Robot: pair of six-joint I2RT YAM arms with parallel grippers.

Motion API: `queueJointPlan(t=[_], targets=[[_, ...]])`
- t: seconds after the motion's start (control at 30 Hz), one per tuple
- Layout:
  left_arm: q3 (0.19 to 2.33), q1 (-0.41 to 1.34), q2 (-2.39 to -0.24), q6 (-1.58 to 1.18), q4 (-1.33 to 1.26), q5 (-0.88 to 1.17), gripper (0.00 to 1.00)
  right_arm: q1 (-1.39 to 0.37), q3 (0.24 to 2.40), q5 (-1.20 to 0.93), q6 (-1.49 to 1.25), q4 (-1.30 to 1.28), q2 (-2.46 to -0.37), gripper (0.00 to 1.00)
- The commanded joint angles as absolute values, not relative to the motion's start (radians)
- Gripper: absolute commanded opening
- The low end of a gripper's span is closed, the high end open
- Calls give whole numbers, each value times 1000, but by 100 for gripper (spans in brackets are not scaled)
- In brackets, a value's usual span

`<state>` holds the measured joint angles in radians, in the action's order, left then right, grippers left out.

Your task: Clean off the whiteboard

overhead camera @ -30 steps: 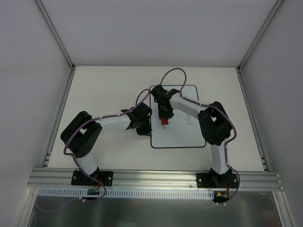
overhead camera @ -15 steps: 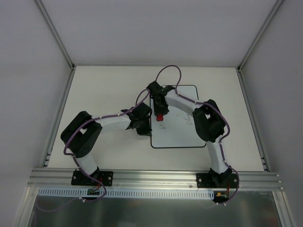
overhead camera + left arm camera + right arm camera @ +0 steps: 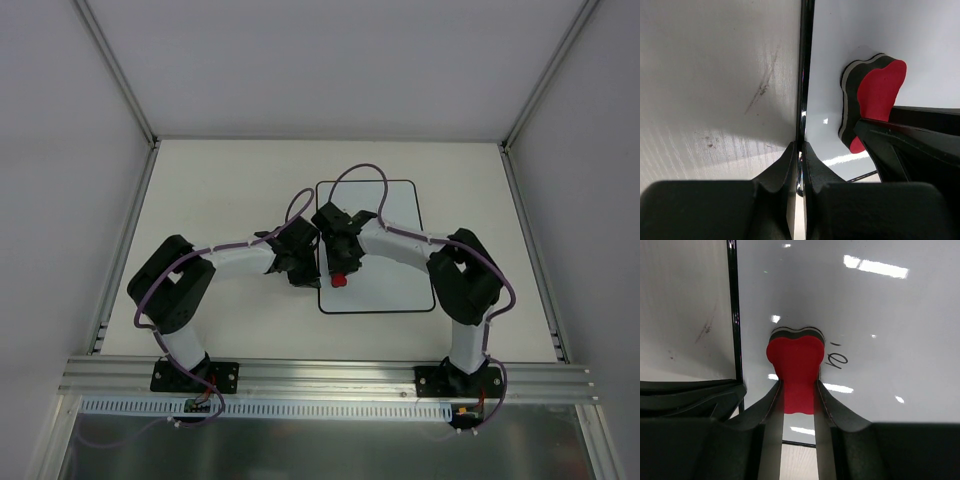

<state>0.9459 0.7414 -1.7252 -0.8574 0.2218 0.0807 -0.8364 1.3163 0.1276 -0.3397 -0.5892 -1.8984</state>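
Two-handed job: right gripper (image 3: pixel 799 392) clamps eraser (image 3: pixel 795 362) on whiteboard (image 3: pixel 870 310) (scribble (image 3: pixel 835 360) just beside), left gripper (image 3: pixel 800 152) pinched tight on its rim (image 3: pixel 804 70).

One whiteboard (image 3: pixel 380 292), one red eraser (image 3: pixel 341 279)

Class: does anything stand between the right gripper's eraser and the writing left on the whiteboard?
Nothing visible. The red eraser in the right gripper rests on the whiteboard beside the handwriting; the left gripper pinches the left rim, off to the side.
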Motion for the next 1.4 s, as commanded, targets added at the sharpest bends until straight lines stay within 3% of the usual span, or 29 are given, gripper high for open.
queueJointPlan(t=[0.0,0.4,0.63,0.8,1.0,1.17,1.37], targets=[[902,736,-1766,-839,350,15,0,-884,1322,145,-390,-670,-2008,0],[885,736,-1758,-845,347,11,0,-643,1051,348,-482,-689,-1809,0],[890,736,-1758,-841,347,8,0,-641,1190,313,-387,-687,-1900,0],[891,735,-1758,-844,347,9,0,-774,1417,244,-367,-729,-2035,0],[888,735,-1755,-847,350,11,0,-851,1512,181,-393,-732,-2120,0],[882,735,-1753,-848,348,12,0,-757,1460,221,-402,-730,-2082,0],[884,735,-1759,-848,348,15,0,-517,1434,310,-359,-736,-1999,0]])
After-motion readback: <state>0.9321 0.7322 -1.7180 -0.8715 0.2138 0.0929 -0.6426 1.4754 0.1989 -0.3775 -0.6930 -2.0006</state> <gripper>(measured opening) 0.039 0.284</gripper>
